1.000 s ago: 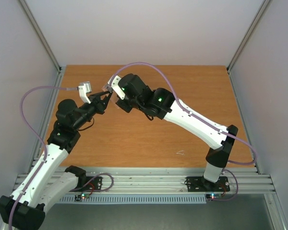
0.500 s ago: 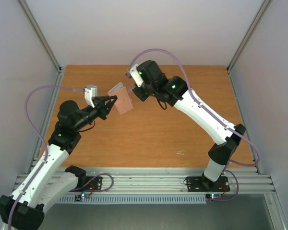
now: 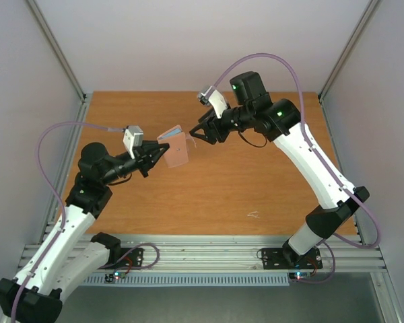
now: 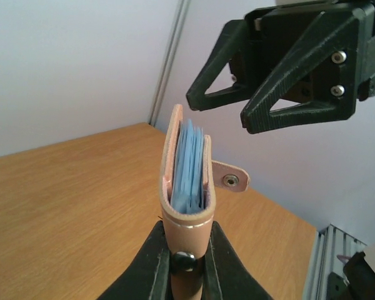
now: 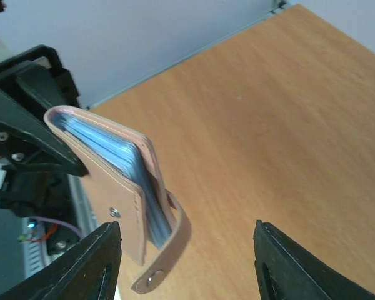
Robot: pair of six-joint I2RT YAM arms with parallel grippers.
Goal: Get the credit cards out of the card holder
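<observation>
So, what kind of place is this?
Probably a robot test cell, not a home: a left arm and right arm on an aluminium rail, a wooden table, plain white panels around.

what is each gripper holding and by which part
Left gripper pinches the card holder by one end, across both covers; right gripper is open, holding nothing.

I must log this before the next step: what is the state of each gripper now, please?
Left gripper: closed, holding the taupe card holder.
Right gripper: open, holding nothing, close to the card holder.
</observation>
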